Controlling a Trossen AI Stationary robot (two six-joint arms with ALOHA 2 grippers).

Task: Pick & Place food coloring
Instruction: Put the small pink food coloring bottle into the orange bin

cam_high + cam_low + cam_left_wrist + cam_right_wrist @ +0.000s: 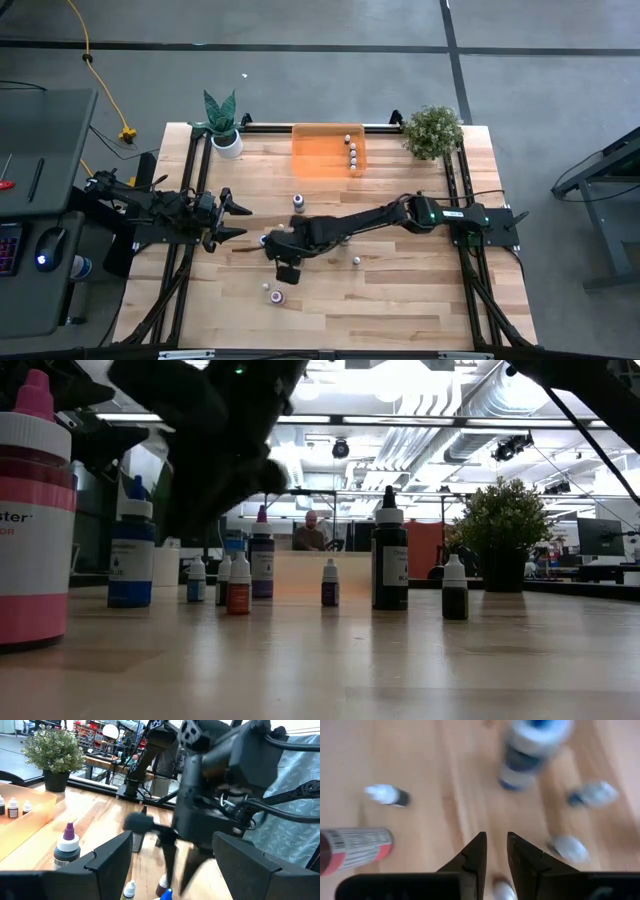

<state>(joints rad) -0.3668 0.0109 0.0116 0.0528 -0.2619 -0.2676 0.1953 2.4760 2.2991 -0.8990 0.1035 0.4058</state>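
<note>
Food coloring bottles (pixel 239 584) are scattered upright over the middle of the wooden table (pixel 400 300), and five small ones (pixel 351 150) are already lined up inside the orange tray (pixel 315 152) at the far edge, between two potted plants (pixel 432 131).

Above the loose cluster the right gripper (pixel 493 851) is held pointing down, its fingers parted only narrowly and nothing gripped between them; a pale cap is seen just below the tips. The left gripper (pixel 170 862) is parked at the table's left side, its fingers spread wide and empty, facing the right arm.

Since the bottles stand close together, a neighbour could be knocked over or rolled away if the descent is made off-centre, and the narrow gap may prove too tight to pass over a cap.

Much of the right wrist view is smeared, so bottle colours there are hard to judge. In the low view the gripper's tips are lost in dark blur, and the nearest pink-banded bottle (pixel 32 520) is cut off at the frame edge.
</note>
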